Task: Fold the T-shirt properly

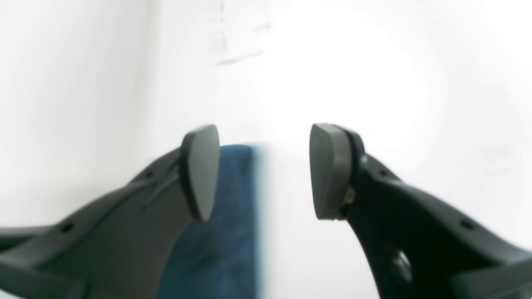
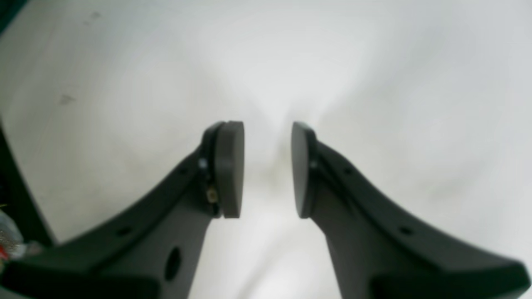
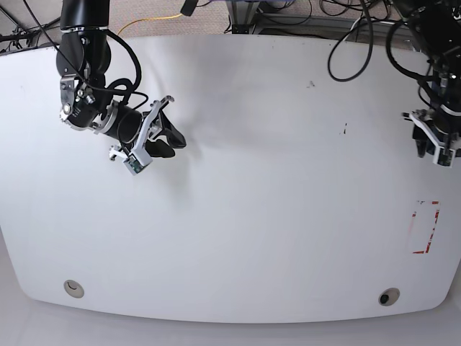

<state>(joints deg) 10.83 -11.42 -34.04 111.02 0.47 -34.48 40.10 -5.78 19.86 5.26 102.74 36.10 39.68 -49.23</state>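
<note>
Both grippers hung part-open and empty over the desk point(image 3: 238, 216): right gripper point(image 2: 267, 170), left gripper point(image 1: 264, 172). T-shirt point(image 1: 232, 216) showed only beneath the left gripper, seemingly awaiting a grasp.

The white table point(image 3: 238, 216) carries a red rectangular outline point(image 3: 424, 227) near its right edge.

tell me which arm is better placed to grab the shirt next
Probably left: the left fingers, open, have blue T-shirt fabric just beyond them in the wrist view; the right fingers, also open, face only white table.
</note>
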